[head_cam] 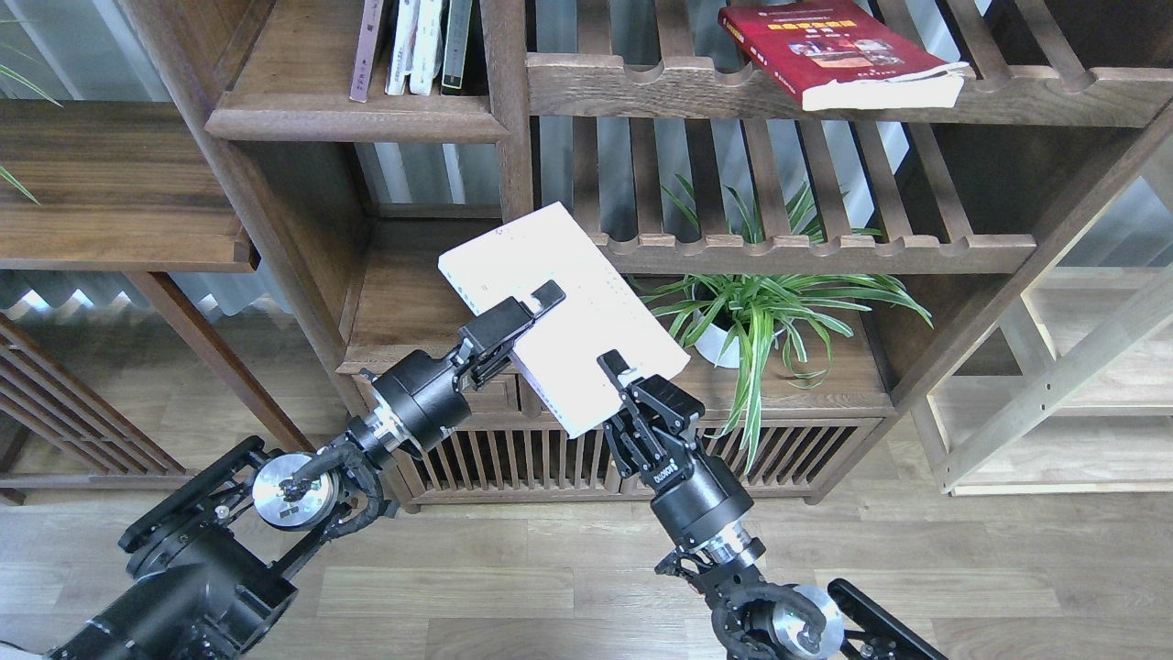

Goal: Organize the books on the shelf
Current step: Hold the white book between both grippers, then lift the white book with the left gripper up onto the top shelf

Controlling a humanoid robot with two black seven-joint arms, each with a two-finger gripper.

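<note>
A plain white book hangs tilted in the air in front of the shelving unit. My right gripper is shut on its near lower edge. My left gripper is on its left long edge, one finger lying across the cover and the other hidden beneath. A thick red book lies flat on the upper slatted rack at the top right. The shelf, a solid dark board at the upper left, carries several upright thin books.
A lower solid board lies just behind the white book. A spider plant in a white pot stands right of my right gripper under a slatted rack. A thick post divides the compartments. A pale wooden frame stands at right.
</note>
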